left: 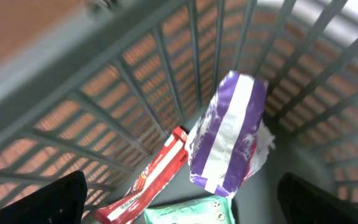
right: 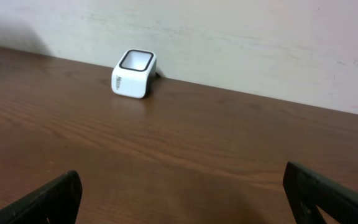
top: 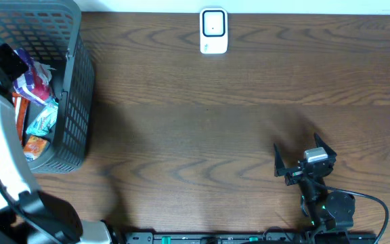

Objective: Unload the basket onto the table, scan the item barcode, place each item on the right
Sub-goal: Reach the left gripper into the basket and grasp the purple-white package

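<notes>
Left gripper (left: pixel 180 193) hangs inside the grey basket (top: pixel 73 102), which sits at the 9 o'clock edge of the table (top: pixel 181 122). Its fingers are spread wide with nothing between them. The right gripper (top: pixel 301 154) is parked down around 5 o'clock, also fully released and empty, pointing at the white scanner (top: pixel 213 30) way up at 12 o'clock.

No item is picked yet. In the wrist view a purple-and-white packet (left: pixel 229 134) leans against the basket wall at roughly 1 o'clock. A red wrapper (left: pixel 151 180) touches its lower left side at about 8 o'clock, and a green packet (left: pixel 191 214) peeks in at 6. My guess is the purple one is the target, since it's dead ahead.

Stuff I'd worry about from here:

- The snacks are piled touching each other, so closing down could pinch two wrappers at once, or drag the red one along.
- Crinkly film packets squish and slide, so a shallow grab on a corner probably slips on the lift.
- The basket's slatted wall is right behind the packet, and a finger could snag a slat.
- I can't tell where the purple packet's barcode is. If it comes out facing away from the scanner window, it just won't read.
- It's a long carry from 9 to 12 o'clock, so there's plenty of time to drop it.
</notes>
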Controlling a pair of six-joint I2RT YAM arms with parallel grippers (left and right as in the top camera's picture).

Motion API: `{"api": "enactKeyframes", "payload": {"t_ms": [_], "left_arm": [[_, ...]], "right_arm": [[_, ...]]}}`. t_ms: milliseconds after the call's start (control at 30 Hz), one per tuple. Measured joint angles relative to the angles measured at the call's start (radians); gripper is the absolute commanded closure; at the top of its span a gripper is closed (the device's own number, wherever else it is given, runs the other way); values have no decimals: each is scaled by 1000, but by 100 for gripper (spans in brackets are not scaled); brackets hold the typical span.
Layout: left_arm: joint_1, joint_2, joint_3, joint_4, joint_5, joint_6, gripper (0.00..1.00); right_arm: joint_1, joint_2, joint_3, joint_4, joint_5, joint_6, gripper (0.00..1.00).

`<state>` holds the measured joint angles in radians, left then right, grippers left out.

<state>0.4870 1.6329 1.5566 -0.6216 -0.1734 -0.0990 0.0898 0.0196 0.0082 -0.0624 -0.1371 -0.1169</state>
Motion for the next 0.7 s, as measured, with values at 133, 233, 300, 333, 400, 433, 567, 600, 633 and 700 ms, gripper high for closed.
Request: {"api": "enactKeyframes", "payload": {"t_ms": [133, 233, 300, 333, 400, 433, 567, 600, 633, 700], "left_arm": [[-15, 91, 0, 10, 5, 83, 2], [-33, 160, 0, 36, 7, 124, 2], [-42, 199, 0, 56, 8, 139, 2], [-45, 214, 0, 69, 8, 145, 2], [-50, 238, 0, 96, 10, 154, 2], [-50, 245, 0, 109, 10, 156, 2], [-50, 268, 0, 133, 10, 160, 1], [-50, 277, 0, 132, 10, 160, 0], [-50, 290, 0, 132, 10, 160, 3], [-50, 316, 0, 131, 11, 164, 23]], "right_arm": [[0, 0, 0, 0, 0, 0, 1], [0, 0, 0, 0, 0, 0, 1], [0, 0, 0, 0, 0, 0, 1], [0, 0, 0, 0, 0, 0, 1], [0, 0, 0, 0, 0, 0, 1], [0, 0, 0, 0, 0, 0, 1], [0, 0, 0, 0, 0, 0, 1], [0, 0, 0, 0, 0, 0, 1], [0, 0, 0, 0, 0, 0, 1], [0, 0, 0, 0, 0, 0, 1]]}}
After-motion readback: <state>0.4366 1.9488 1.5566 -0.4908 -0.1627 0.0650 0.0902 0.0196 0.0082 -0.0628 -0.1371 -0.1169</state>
